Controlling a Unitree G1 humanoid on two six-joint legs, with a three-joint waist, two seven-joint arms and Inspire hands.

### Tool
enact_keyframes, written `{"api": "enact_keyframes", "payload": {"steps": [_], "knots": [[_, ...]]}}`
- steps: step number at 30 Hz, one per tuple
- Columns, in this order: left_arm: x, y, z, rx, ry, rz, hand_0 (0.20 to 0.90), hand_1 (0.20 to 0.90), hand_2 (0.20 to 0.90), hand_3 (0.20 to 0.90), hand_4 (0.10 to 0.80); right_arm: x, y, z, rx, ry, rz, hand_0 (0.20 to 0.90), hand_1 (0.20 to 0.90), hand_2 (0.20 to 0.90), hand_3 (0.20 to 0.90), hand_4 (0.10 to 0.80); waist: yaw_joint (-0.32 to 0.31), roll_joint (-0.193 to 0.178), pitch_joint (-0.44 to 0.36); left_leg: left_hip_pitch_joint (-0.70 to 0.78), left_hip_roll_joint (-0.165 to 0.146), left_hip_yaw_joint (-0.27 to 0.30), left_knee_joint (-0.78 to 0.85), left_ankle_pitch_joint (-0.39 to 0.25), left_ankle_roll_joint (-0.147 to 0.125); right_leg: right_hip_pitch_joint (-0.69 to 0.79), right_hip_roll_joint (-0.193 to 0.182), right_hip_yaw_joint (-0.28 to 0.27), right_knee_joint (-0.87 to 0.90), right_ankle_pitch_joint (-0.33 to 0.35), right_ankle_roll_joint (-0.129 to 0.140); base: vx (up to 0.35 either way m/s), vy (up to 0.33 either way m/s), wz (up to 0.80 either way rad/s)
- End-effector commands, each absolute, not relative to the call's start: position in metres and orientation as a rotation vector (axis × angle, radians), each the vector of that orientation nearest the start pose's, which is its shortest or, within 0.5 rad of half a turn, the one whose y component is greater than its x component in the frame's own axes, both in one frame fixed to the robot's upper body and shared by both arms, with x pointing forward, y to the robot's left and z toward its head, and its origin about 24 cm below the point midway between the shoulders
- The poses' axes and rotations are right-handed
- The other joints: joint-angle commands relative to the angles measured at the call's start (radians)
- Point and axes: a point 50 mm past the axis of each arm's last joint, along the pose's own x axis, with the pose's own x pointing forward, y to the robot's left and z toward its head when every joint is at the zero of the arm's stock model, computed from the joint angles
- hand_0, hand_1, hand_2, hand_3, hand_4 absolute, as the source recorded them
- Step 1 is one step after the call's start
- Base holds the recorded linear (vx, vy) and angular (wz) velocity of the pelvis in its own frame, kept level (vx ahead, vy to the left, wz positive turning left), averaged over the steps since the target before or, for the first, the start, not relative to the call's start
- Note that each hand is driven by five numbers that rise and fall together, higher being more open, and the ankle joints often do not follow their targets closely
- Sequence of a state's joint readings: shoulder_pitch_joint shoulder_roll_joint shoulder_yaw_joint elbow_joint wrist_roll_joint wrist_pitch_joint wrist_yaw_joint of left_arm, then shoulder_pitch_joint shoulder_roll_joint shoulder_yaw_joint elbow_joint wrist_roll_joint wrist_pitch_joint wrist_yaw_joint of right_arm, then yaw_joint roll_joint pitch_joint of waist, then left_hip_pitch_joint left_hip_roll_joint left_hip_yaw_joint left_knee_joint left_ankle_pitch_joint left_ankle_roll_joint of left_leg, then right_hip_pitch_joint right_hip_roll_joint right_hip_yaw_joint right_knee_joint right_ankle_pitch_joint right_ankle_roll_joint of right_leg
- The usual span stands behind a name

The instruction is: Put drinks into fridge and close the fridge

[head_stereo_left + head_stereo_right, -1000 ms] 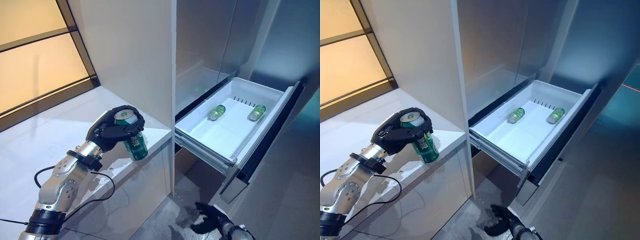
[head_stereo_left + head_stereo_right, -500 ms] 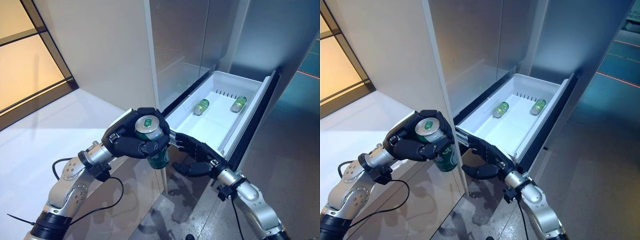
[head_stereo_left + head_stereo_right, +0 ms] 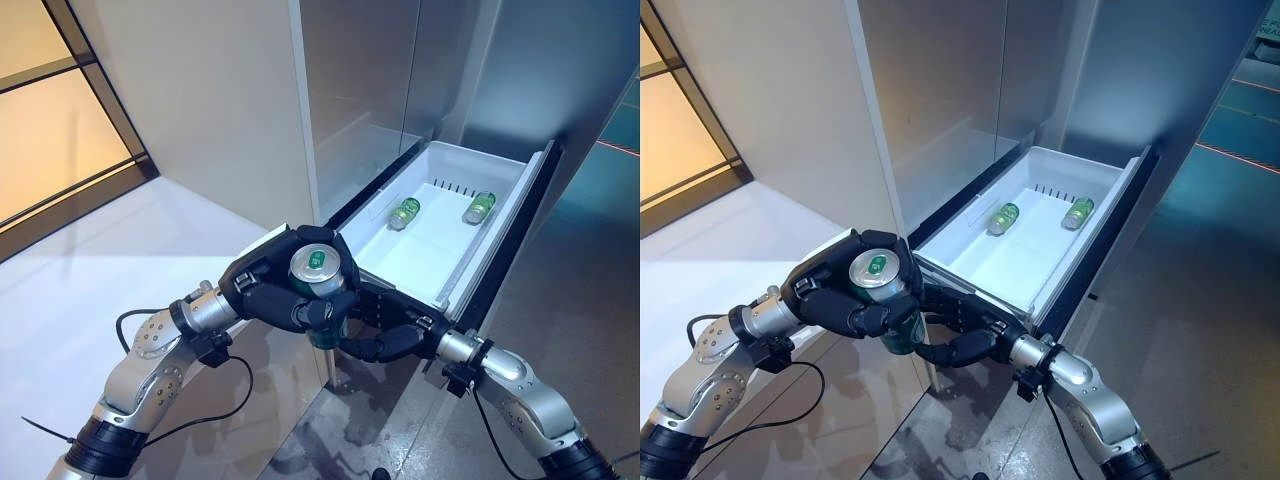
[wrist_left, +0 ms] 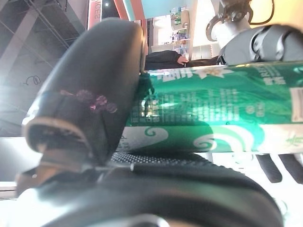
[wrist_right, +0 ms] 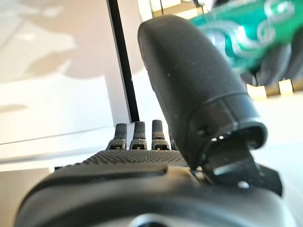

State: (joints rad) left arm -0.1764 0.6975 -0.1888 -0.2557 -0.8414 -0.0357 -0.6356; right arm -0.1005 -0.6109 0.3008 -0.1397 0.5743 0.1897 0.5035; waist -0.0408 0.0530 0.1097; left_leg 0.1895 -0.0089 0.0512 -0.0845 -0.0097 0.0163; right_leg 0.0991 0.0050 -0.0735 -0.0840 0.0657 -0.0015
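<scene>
A green drink can (image 3: pixel 318 272) stands upright in my left hand (image 3: pixel 268 295), whose fingers and thumb curl round it, just in front of the white counter's corner. The left wrist view shows that can (image 4: pixel 222 109) pressed between thumb and palm. My right hand (image 3: pixel 388 328) is open, its fingers reaching in at the can's lower part from the right; its wrist view shows the can (image 5: pixel 246 28) past the thumb. Beyond both hands the white fridge drawer (image 3: pixel 447 285) stands pulled out, with two green cans (image 3: pixel 405 212) (image 3: pixel 479 207) lying on its floor.
A white counter (image 3: pixel 90 270) runs along the left, with a tall pale panel (image 3: pixel 200 110) behind it and a window (image 3: pixel 50 120) at the far left. The steel fridge front (image 3: pixel 360 80) rises above the drawer. Grey floor (image 3: pixel 570 290) lies to the right.
The view has swung right since a second ago. My left hand carried the can off the counter toward the drawer, and my right hand rose from the floor side to meet the can.
</scene>
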Motion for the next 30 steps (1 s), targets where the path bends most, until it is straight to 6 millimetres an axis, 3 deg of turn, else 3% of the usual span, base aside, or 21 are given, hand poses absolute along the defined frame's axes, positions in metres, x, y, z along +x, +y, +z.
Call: {"api": "enact_keyframes", "payload": {"steps": [1,13,16,20,30], "knots": [[0.258,0.150,0.215,-0.011,-0.587,-1.048,0.300,0.300,0.300,0.200,0.100,0.258,-0.123,0.148,-0.049,-0.182,1.034,0.900,0.900,0.900,0.900,0.800,0.008,-0.045,-0.057,-0.029,-0.038,0.007,0.013,-0.028,0.015,0.020,-0.004,0.006,0.082,-0.118,0.065,0.031,-0.008,0.01],[0.268,0.151,0.213,-0.020,-0.509,-1.061,0.300,0.300,0.300,0.200,0.100,0.260,-0.118,0.165,-0.167,-0.107,1.221,0.900,0.900,0.900,0.900,0.800,0.014,-0.057,-0.058,-0.023,-0.040,-0.001,0.011,-0.033,0.011,0.031,-0.005,0.000,0.071,-0.117,0.068,0.009,-0.003,0.00],[0.271,0.150,0.212,-0.031,-0.498,-1.065,0.300,0.300,0.300,0.200,0.100,0.267,-0.117,0.169,-0.092,-0.079,1.197,0.900,0.900,0.900,0.900,0.800,0.016,-0.060,-0.057,-0.031,-0.040,-0.001,0.016,-0.025,0.009,0.024,-0.005,-0.001,0.075,-0.109,0.066,0.000,0.000,0.00],[0.271,0.148,0.207,-0.057,-0.490,-1.074,0.300,0.300,0.300,0.200,0.100,0.267,-0.115,0.158,0.080,0.006,1.225,0.900,0.900,0.900,0.900,0.800,0.018,-0.061,-0.057,-0.022,-0.040,-0.003,0.016,-0.034,0.010,0.034,-0.007,-0.006,0.074,-0.117,0.070,0.026,-0.001,0.00],[0.264,0.129,0.210,-0.188,-0.620,-1.084,0.300,0.300,0.300,0.200,0.100,0.249,-0.080,0.128,0.393,0.163,1.316,0.900,0.900,0.900,0.900,0.800,0.020,-0.060,-0.053,-0.014,-0.039,-0.002,0.019,-0.037,0.011,0.044,-0.008,-0.011,0.072,-0.120,0.069,0.005,0.000,0.00]]}}
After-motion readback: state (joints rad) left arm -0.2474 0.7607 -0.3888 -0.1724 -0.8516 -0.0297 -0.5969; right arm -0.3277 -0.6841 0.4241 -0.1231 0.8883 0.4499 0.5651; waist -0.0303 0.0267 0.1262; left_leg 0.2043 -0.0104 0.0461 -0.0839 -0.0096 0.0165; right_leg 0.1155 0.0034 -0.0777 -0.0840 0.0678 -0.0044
